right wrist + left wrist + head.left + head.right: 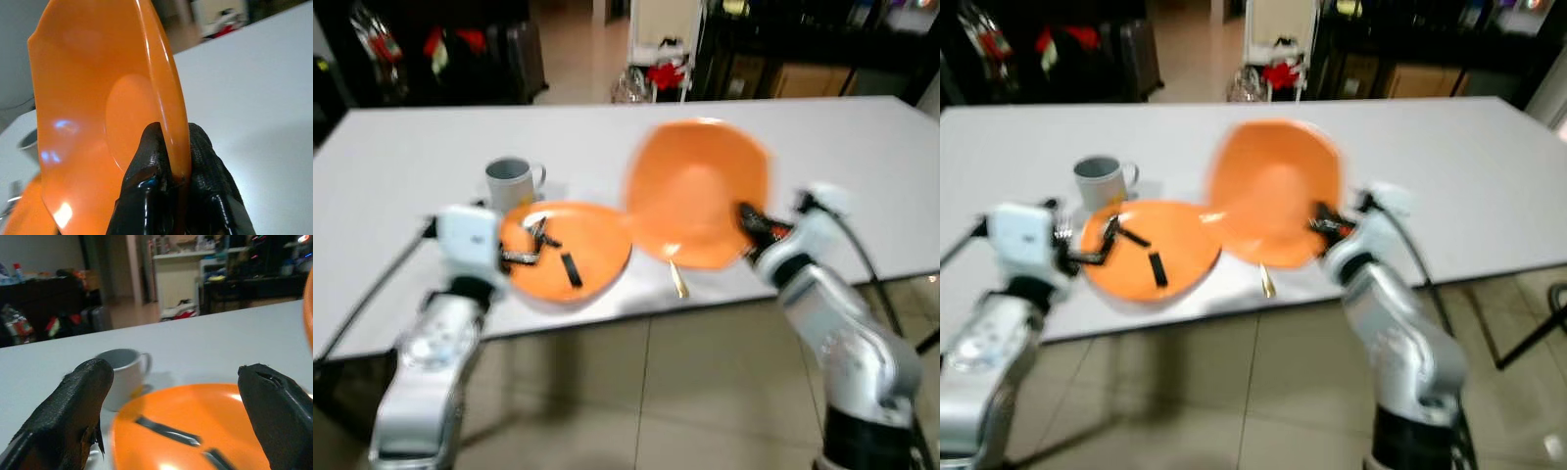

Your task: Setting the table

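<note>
The right gripper (171, 171) is clamped on the rim of 1 orange plate (700, 191), holding it tilted above the white table (822, 147). The left gripper (181, 401), fingers apart, hovers at a 2nd orange plate (573, 250) lying near a grey mug (512, 181).

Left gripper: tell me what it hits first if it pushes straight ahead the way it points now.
Probably nothing on the table: the open left gripper points level, high above the flat orange plate, with the grey mug behind it. Depth is hard to judge, but it should pass well above the plate.
</note>
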`<state>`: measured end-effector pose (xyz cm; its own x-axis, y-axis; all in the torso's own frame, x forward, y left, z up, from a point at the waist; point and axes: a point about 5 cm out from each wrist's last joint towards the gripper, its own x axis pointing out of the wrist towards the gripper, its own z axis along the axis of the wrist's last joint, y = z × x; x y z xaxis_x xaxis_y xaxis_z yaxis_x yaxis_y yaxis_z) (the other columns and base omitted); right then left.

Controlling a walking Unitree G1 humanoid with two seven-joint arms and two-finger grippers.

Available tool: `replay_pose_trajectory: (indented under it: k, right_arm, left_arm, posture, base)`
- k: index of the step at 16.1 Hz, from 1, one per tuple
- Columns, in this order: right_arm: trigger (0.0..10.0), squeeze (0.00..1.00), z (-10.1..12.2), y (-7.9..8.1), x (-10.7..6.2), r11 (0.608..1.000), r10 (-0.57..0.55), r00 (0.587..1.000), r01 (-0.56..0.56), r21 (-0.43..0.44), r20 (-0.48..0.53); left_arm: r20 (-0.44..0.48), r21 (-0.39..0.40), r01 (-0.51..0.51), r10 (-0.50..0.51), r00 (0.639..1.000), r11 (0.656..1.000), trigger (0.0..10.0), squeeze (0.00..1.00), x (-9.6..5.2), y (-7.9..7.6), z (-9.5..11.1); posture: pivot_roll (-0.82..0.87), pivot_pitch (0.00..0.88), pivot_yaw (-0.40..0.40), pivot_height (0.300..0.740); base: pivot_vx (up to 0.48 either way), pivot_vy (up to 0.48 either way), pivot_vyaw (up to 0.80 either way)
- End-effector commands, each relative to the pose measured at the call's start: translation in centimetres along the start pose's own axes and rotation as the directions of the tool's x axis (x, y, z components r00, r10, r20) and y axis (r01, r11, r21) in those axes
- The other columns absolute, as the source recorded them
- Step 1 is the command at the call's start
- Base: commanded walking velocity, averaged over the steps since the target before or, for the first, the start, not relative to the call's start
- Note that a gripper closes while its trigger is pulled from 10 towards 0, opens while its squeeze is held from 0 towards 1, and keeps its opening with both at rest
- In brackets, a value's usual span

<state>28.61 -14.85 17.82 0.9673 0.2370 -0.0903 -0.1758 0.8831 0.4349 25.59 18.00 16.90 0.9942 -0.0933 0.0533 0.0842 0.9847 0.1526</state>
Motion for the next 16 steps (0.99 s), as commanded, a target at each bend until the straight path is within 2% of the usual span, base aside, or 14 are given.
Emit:
replay_pose_trajectory:
  k: [1,6,8,10,14,16]
  right_arm:
    - [10.0,0.0,1.0,-1.0,-0.4,1.0,-0.028,0.999,0.028,-0.006,0.03]
    - [10.0,0.0,0.7,-0.7,-0.2,1.0,0.006,1.0,-0.006,-0.024,0.0]
    - [10.0,0.0,0.6,-0.4,-0.1,0.998,0.033,0.999,-0.034,-0.047,-0.014]
    - [10.0,0.0,0.5,-0.1,-0.1,0.998,0.061,0.998,-0.061,-0.024,-0.022]
    - [10.0,0.0,0.7,-0.4,0.3,0.999,0.042,0.999,-0.042,0.02,-0.011]
    - [10.0,0.0,1.3,-1.0,0.6,1.0,0.015,1.0,-0.015,0.013,0.009]
  left_arm:
    - [0.013,-0.009,0.036,-0.036,0.999,0.999,10.0,0.0,0.2,-1.0,0.3]
    - [0.016,-0.006,0.04,-0.04,0.999,0.999,10.0,0.0,0.2,-0.9,0.4]
    - [0.017,-0.001,0.034,-0.034,0.999,0.999,10.0,0.0,0.1,-0.7,0.4]
    - [0.018,0.006,0.03,-0.03,0.999,1.0,10.0,0.0,-0.1,-0.6,0.4]
    - [0.031,0.01,0.035,-0.035,0.999,0.999,10.0,0.0,-0.5,-0.3,0.6]
    - [0.039,0.013,0.057,-0.057,0.998,0.998,10.0,0.0,-0.6,-0.4,0.8]
  posture:
    - [-0.05,0.0,-0.037,0.74]
    - [-0.04,0.0,-0.04,0.74]
    - [-0.04,0.0,-0.043,0.74]
    - [-0.03,0.0,-0.047,0.74]
    - [-0.02,0.0,-0.054,0.74]
    - [-0.01,0.0,-0.053,0.74]
  base:
    - [0.405,0.0,0.0]
    - [0.407,0.0,0.0]
    - [0.405,0.0,0.66]
    - [0.398,0.0,0.8]
    - [0.345,0.0,0.0]
    - [0.0,0.0,0.0]
